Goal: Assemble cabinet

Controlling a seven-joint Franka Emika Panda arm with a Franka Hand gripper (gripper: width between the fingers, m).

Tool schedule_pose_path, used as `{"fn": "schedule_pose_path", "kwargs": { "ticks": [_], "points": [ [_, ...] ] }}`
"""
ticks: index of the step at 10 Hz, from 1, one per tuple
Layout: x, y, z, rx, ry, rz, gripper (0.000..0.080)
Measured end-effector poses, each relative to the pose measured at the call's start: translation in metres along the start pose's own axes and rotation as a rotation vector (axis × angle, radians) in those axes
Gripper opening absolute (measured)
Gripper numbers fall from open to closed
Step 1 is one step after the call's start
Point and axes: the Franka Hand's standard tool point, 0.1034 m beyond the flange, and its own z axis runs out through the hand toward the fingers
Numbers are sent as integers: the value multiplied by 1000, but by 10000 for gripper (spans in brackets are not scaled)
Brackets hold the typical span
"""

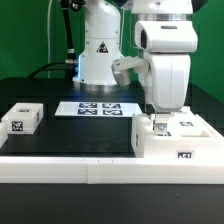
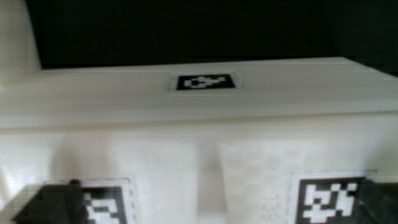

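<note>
The cabinet body [image 1: 176,138] is a large white box with a marker tag on its front, standing on the black table at the exterior view's right. My gripper [image 1: 156,119] reaches straight down onto its top, near the corner on the exterior view's left. The fingertips are open and hold nothing. The wrist view is filled by the cabinet's white surface [image 2: 196,130], with one tag [image 2: 206,82] farther off and two tags [image 2: 334,203] close up. A small white block [image 1: 22,118] with tags lies at the exterior view's far left.
The marker board [image 1: 98,108] lies flat on the table in front of the robot base [image 1: 100,55]. A white raised border [image 1: 70,166] runs along the table's near edge. Black table [image 1: 80,135] lies between the block and the cabinet.
</note>
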Motion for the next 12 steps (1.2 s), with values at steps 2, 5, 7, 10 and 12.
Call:
{"fn": "schedule_pose_path", "kwargs": {
  "ticks": [2,5,7,10,12],
  "points": [
    [-1,-5,-14,-14,-7,21,797],
    [-12,-42,-30,-29,-17,142,797],
    [-15,-66,-28,-19,-22,207,797],
    [-16,-74,-26,-12,-25,216,797],
    [-16,-74,-25,-10,-25,216,797]
  ]
}}
